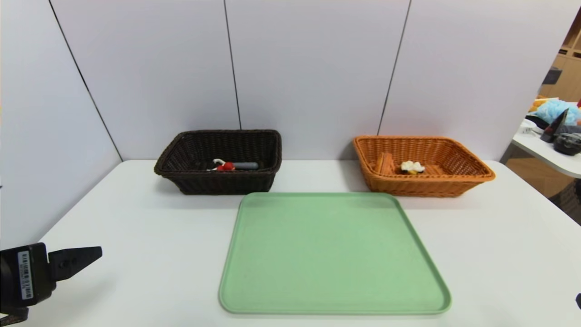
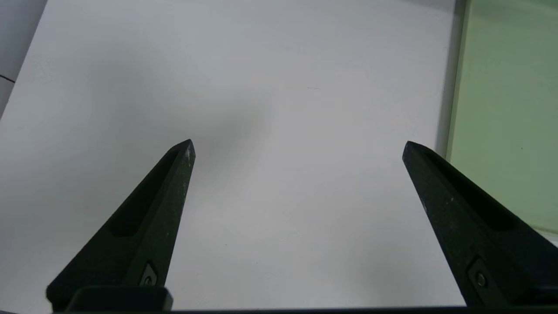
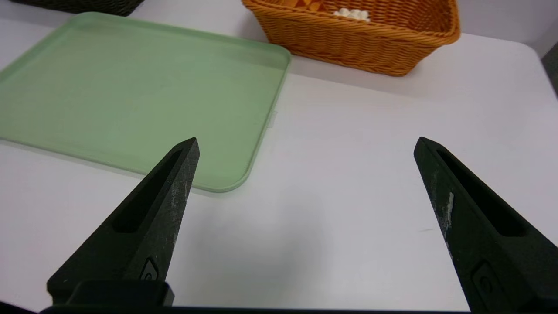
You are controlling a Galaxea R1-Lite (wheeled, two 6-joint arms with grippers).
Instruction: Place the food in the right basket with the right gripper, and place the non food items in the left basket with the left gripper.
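Note:
The waffle wedge with white cream (image 1: 411, 167) lies inside the orange-tan right basket (image 1: 472, 180); its cream also shows in the right wrist view (image 3: 352, 14) within that basket (image 3: 348, 41). In the dark brown left basket (image 1: 181, 177) lie the grey-handled peeler (image 1: 245, 165) and the small red toy (image 1: 225, 167). My left gripper (image 2: 298, 144) hovers open over bare table at the near left, with one finger (image 1: 75, 261) showing in the head view. Over the table at the near right my right gripper (image 3: 306, 141) stands open and holds nothing.
A green tray (image 1: 236, 254) lies at the table's middle, in front of both baskets, with nothing on it; its edge shows in both wrist views (image 2: 455, 109) (image 3: 261, 131). Grey wall panels stand behind. A side table with clutter (image 1: 553, 131) is at the far right.

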